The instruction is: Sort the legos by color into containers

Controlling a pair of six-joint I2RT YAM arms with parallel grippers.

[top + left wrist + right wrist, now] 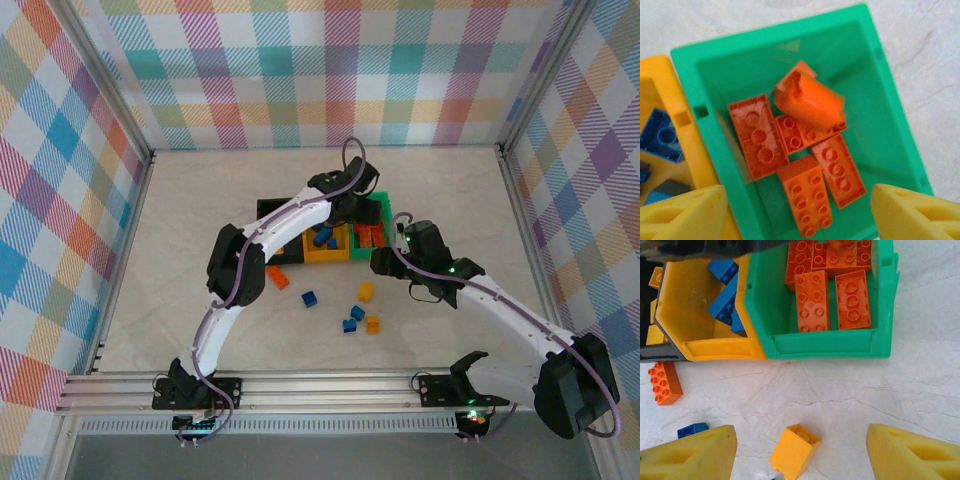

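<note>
- Both grippers hang over the right end of the bin row. The left gripper (360, 212) (800, 215) is above the green bin with its yellow fingers (687, 212) spread wide and nothing between them. The right gripper (384, 263) (802, 455) is high over the table in front of the bins, its fingers apart and empty.
- Three bins stand touching side by side, with their long axes running away from the arms: black bin (268, 212) on the left, yellow bin (715, 347) in the middle, green bin (715, 130) (825, 342) on the right.
- Six orange legos (757, 135) are in the green bin. Four are oblong and flat, some studs up and some hollow side up, a fifth is partly hidden, and a sixth is blurred, still falling.
- Blue legos (727, 300) lie in the yellow bin.
- Six legos lie loose on the table:
  - one oblong orange brick (278, 278) (664, 382), studs up, pointing roughly toward the bins;
  - three blue bricks (309, 298);
  - two yellow bricks, with one square yellow brick (794, 452) tipped below the right fingers.
</note>
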